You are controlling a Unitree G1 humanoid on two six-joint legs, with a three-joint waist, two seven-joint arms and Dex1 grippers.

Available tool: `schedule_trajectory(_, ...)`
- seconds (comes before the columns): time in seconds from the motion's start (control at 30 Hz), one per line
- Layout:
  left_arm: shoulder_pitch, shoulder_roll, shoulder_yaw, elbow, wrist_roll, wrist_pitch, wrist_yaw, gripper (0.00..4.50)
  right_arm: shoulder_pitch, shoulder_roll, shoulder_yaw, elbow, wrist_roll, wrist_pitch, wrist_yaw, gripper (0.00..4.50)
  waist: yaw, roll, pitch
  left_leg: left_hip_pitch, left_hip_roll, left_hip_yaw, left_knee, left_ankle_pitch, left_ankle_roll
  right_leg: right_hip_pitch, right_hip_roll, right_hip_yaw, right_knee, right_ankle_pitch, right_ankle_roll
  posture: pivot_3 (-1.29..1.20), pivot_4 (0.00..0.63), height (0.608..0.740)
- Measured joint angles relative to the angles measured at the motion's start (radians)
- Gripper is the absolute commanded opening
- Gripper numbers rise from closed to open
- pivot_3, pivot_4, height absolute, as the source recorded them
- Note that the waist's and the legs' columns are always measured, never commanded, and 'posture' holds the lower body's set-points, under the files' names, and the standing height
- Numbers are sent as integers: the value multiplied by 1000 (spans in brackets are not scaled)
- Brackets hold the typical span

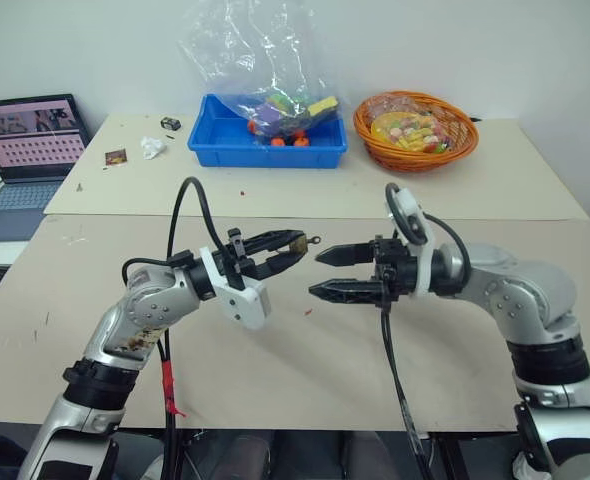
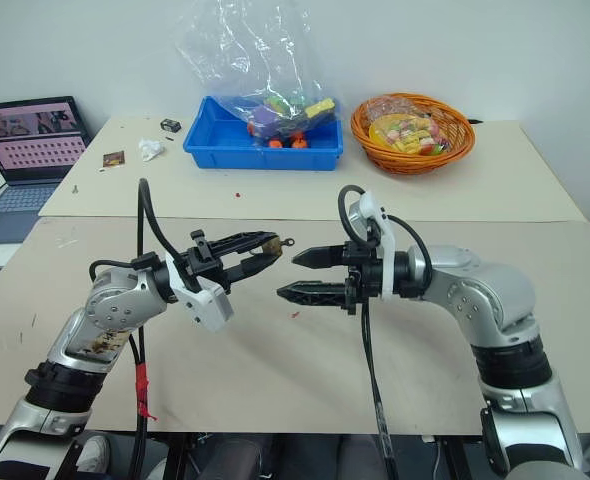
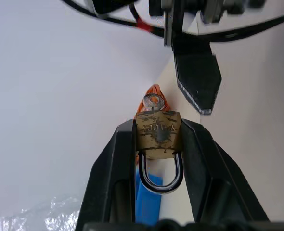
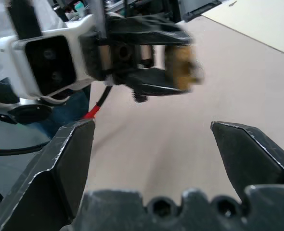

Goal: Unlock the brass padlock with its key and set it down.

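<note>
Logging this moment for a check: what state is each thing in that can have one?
brass padlock: clamped between the left gripper's fingers, shackle seated in the body
key: in the padlock's keyhole, head sticking out
left gripper: shut on the padlock, held above the table
right gripper: open, empty, facing the padlock
laptop: open, screen lit

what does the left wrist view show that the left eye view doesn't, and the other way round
The left wrist view alone shows the thin silver U-shaped shackle and worn lettering on the brass padlock.

The left eye view alone shows the open laptop.

Both show the left gripper clamping the padlock, the small silvery key and the open right gripper.
</note>
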Motion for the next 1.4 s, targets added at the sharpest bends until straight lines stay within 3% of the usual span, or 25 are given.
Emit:
schedule_trajectory(0.2, 11, 18, -24, 2, -74, -34, -38, 828, -23, -29, 1, 80, -55, -51, 101, 4500, -10, 0, 0, -2, 0, 2, 0, 0, 0, -4, 0, 1, 2, 0, -1, 0, 150, 740)
schedule_trajectory(0.47, 11, 29, -25, 5, -77, -34, -59, 828, -29, -34, -10, -1, -10, -15, 121, 4500, -12, 0, 0, -2, 1, 2, 0, 0, 0, -4, 0, 1, 2, 1, -1, 0, 150, 740)
schedule_trajectory(0.57, 11, 29, -25, 7, -77, -34, -60, 828, -39, -33, -13, -13, 6, 7, 105, 3793, -12, 0, 0, -2, 0, 2, 0, 0, 0, -4, 0, 1, 2, 1, -1, 0, 150, 740)
schedule_trajectory(0.93, 11, 29, -26, 27, -77, -34, -61, 828, -109, -16, -13, -5, 6, 27, 67, 68, -14, 0, 0, -2, 0, 2, 0, 0, 0, -5, 0, 1, 2, 1, -1, 0, 150, 740)
schedule_trajectory(1.27, 11, 29, -26, 30, -74, -32, -61, 828, -109, 2, -6, 14, -8, 26, 63, 68, -17, 0, 0, -2, 1, 2, 0, 0, 0, -5, 0, 1, 2, 1, -1, 0, 150, 740)
schedule_trajectory(1.4, 11, 29, -24, 37, -74, -23, -60, 828, -109, 19, -6, 27, -16, 25, 54, 1171, -17, 0, 0, -3, 0, 2, 0, 0, 0, -6, 0, 1, 3, 1, -1, 0, 150, 740)
